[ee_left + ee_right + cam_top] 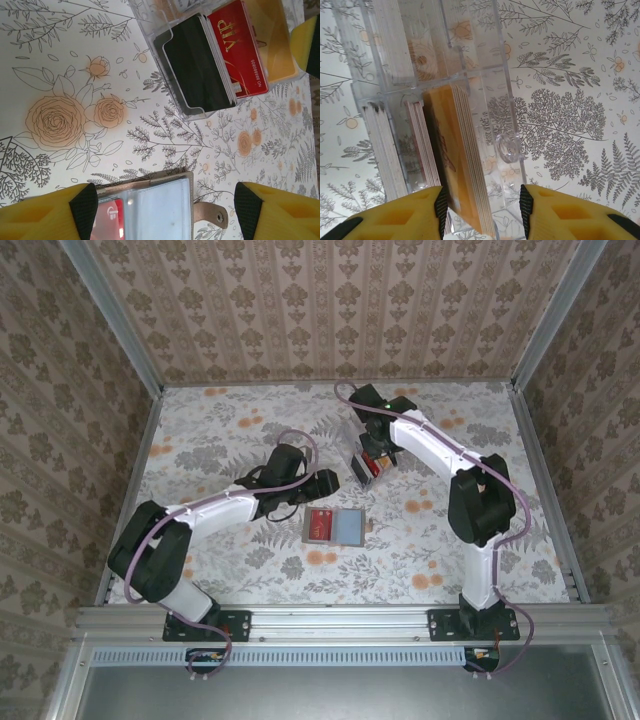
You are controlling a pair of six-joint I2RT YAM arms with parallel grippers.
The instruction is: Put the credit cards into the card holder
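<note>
The grey-taupe card holder lies open on the flowered table, a red card in its left pocket. My left gripper hovers behind it, open; in its view the red card is by the left pad. More credit cards stand in a clear box: black cards, a red VIP card, an orange-yellow card. My right gripper is open over that clear box, straddling an orange card stack and a box wall.
The card holder's snap tab sticks out on its right side. Pale card stacks stand in some of the box's other slots. Metal rails and patterned walls border the table; bare cloth stretches to the left.
</note>
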